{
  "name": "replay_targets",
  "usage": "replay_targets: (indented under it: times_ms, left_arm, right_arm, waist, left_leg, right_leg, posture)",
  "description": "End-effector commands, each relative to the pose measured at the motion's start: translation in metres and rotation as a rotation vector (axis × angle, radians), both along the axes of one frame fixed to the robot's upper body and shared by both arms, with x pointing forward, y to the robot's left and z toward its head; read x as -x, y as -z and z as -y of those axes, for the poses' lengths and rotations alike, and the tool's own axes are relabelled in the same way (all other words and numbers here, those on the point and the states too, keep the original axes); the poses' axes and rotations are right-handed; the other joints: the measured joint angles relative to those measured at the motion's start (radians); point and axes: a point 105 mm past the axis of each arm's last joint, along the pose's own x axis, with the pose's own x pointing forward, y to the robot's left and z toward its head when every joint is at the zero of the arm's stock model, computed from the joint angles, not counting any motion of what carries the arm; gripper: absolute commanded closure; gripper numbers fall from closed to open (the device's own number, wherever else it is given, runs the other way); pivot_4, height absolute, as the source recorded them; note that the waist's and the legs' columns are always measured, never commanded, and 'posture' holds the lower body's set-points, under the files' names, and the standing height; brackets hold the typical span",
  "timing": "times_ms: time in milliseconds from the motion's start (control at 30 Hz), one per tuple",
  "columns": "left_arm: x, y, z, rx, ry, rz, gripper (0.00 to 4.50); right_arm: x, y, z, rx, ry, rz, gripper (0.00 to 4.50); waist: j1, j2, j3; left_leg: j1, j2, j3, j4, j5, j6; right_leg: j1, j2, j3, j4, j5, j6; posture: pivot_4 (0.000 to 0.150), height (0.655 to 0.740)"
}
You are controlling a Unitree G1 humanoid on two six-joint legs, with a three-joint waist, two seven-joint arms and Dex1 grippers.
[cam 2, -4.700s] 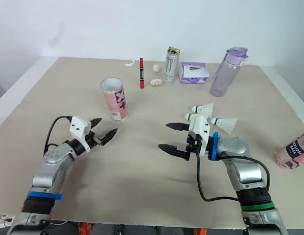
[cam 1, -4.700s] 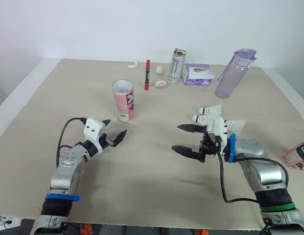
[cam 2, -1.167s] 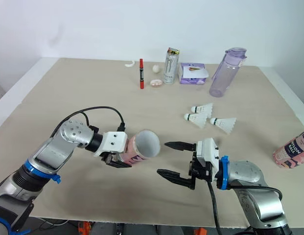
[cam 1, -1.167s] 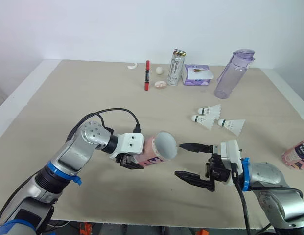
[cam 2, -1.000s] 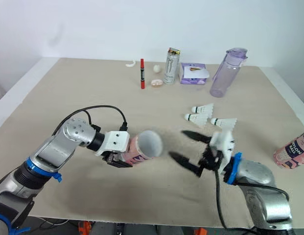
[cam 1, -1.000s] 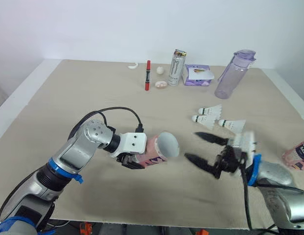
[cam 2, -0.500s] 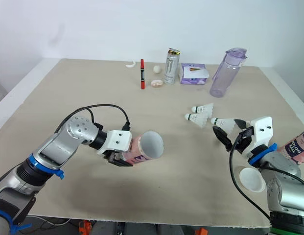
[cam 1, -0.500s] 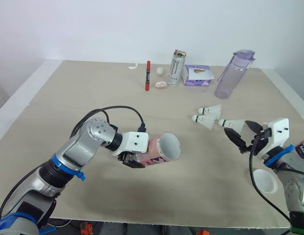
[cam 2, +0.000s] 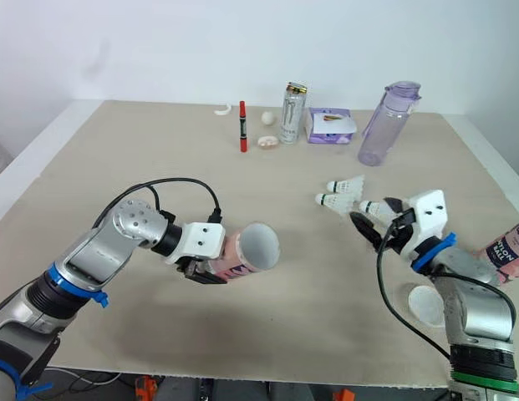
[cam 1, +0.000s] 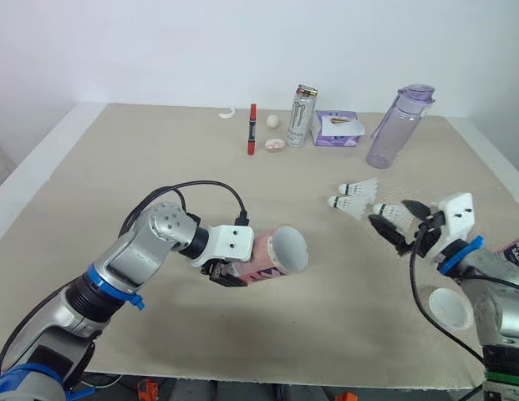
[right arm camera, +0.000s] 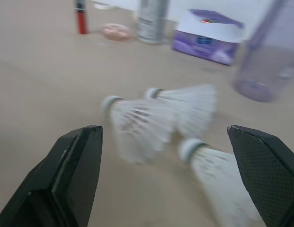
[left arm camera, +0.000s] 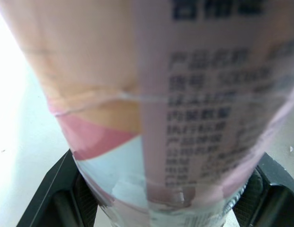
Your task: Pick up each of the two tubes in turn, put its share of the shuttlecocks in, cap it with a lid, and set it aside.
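- My left gripper [cam 1: 229, 272] is clenched on the pink tube [cam 1: 274, 251], holding it on its side with the open mouth turned toward my right gripper [cam 1: 399, 221].
- My right gripper is spread wide and grasps nothing.
- Three shuttlecocks [cam 1: 349, 203] lie on the surface [cam 1: 159, 167] just ahead of its fingertips, the nearest close beside them.
- A white lid [cam 1: 450, 307] lies on the surface behind that gripper, beside my forearm.

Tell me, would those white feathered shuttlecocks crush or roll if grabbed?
Probably light: the white feathered shuttlecocks are thin skirts on rounded tips. Likely crushable in the open right gripper. Lying sideways, they may roll if nudged.
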Motion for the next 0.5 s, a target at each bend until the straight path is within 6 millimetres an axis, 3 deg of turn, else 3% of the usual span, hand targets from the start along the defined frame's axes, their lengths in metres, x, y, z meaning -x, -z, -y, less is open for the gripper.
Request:
replay_targets:
  times_ms: [33,500]
  left_arm:
    - [-0.002,0.004,-0.002,-0.012,-0.023,0.001,1.29]
    - [-0.001,0.005,-0.003,-0.011,-0.037,0.006,1.29]
  right_arm:
    - [-0.001,-0.009,-0.031,-0.058,-0.098,0.01,0.0]
    - [-0.033,0.014,-0.036,-0.12,-0.097,-0.111,0.0]
  waist:
    - [0.0,0.0,0.0]
    - [0.0,0.0,0.0]
  left_leg:
    - [0.0,0.0,0.0,0.0,0.0,0.0]
    - [0.0,0.0,0.0,0.0,0.001,0.001]
  right_leg:
    - [0.0,0.0,0.0,0.0,0.0,0.0]
    - [0.0,0.0,0.0,0.0,0.001,-0.001]
  posture:
    - [0.15,0.74]
    - [0.15,0.74]
